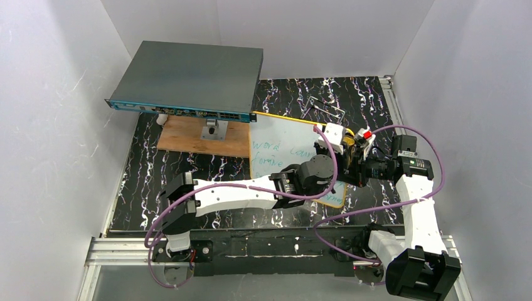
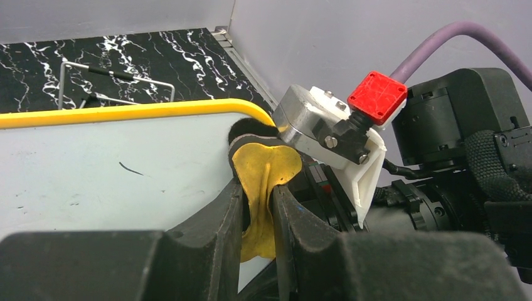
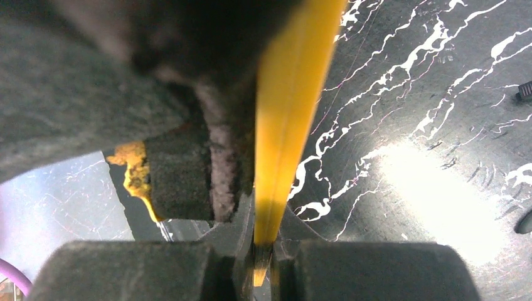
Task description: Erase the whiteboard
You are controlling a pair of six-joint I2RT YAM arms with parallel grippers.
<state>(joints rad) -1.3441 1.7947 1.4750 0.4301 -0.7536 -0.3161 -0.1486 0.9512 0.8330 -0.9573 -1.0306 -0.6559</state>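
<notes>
Top external: one whiteboard (image 1: 285,147) held up at a tilt over the black marbled table (image 1: 157,182), centre-right. It is a small white rectangle with rounded corners and a thin yellow-orange frame. Green handwriting covers its left part in a few lines (only partly legible). The arms cover much of its right part.

Left wrist view: the stretch of board near the far right corner looks mostly clean, a bit smudgy, with one short dark stroke. The yellow frame curves round that corner.

The left pincer (image 2: 257,207) is clenched on one wiper pad (image 2: 263,166), floppy yellow backing with black felt. The pad sits at the whiteboard's far right corner, felt end against the frame.

The right pincer (image 3: 263,257) is clamped on the whiteboard's yellow frame at its right edge, with the edge running straight between the two fingers. From this view the pad's black felt block is just left of the frame.

A red-capped white bracket (image 2: 370,100) (one, on the right arm) is just right of that corner.

Count of the rest:
- One dark-grey flat box (image 1: 188,78), left of and beyond the whiteboard.
- One brown wooden board (image 1: 201,135) under the box, touching or just beside the whiteboard's left edge.
- One bent wire frame (image 1: 326,106), just beyond the whiteboard's far edge.
</notes>
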